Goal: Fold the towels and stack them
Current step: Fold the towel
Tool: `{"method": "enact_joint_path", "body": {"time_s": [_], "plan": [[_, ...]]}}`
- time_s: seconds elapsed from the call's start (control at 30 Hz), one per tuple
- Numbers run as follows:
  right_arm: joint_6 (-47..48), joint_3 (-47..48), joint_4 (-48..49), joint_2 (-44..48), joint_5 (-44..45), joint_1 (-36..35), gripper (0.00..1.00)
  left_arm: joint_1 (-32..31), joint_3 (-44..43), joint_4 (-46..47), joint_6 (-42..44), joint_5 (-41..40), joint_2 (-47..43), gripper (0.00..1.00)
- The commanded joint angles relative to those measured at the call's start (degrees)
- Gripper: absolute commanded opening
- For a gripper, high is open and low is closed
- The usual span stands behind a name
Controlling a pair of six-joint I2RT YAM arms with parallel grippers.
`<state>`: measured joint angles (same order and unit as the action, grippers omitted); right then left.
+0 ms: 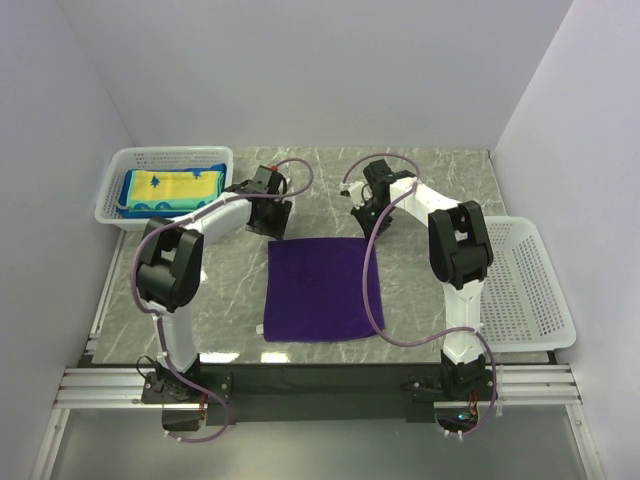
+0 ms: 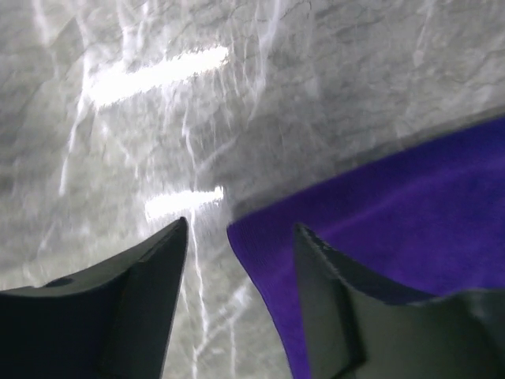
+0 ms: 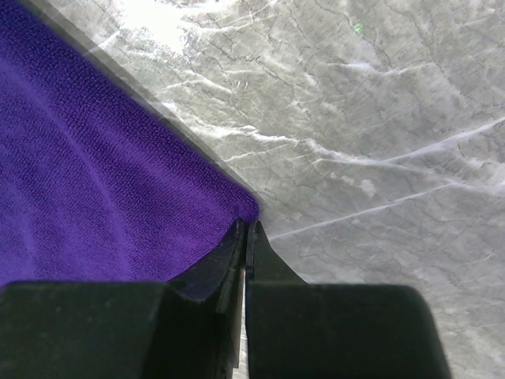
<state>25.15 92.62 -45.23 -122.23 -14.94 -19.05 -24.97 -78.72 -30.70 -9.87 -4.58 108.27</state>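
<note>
At the middle of the surface [image 1: 330, 175], we see the purple towel [image 1: 318, 288] lying flat, nearly square, edges running near to far. Our right hand [image 3: 246, 229] is clenched on its far right corner. Our left hand [image 2: 241, 230], jaws apart, straddles the far left corner, not yet gripping.

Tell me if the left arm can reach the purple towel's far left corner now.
Probably yes: the left gripper stands open astride that corner of the purple towel, nothing between.
</note>
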Motion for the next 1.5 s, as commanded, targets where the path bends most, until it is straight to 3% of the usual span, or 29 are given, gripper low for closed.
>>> {"method": "enact_joint_path", "body": {"time_s": [0.0,0.33,0.93,1.03,1.1,1.33,1.47], "plan": [[-0.2,-1.1,-0.1,0.7,3.2,-0.3,0.00,0.8,-4.1,-0.9,4.5,4.1,1.5,0.59],[-0.5,-1.3,-0.5,0.7,4.1,-0.3,0.00,2.1,-5.0,-3.1,8.8,12.0,3.1,0.50],[-1.2,-2.2,-0.5,1.1,3.8,-0.6,0.00,3.3,-5.1,-4.2,9.3,11.0,7.7,0.41],[-1.2,-2.4,-0.4,1.0,3.8,-0.8,0.00,3.4,-5.1,-4.0,9.1,10.4,8.8,0.37],[-1.2,-2.5,-0.2,1.2,3.7,-0.7,0.00,3.6,-5.3,-4.0,9.0,10.3,9.6,0.27],[-1.1,-2.8,-0.1,1.4,3.9,-0.7,0.00,4.5,-5.1,-3.4,7.8,8.5,11.2,0.30],[-1.2,-2.4,-0.3,1.1,3.9,-0.7,0.00,4.8,-4.5,-3.2,7.6,7.5,11.4,0.38]]}}
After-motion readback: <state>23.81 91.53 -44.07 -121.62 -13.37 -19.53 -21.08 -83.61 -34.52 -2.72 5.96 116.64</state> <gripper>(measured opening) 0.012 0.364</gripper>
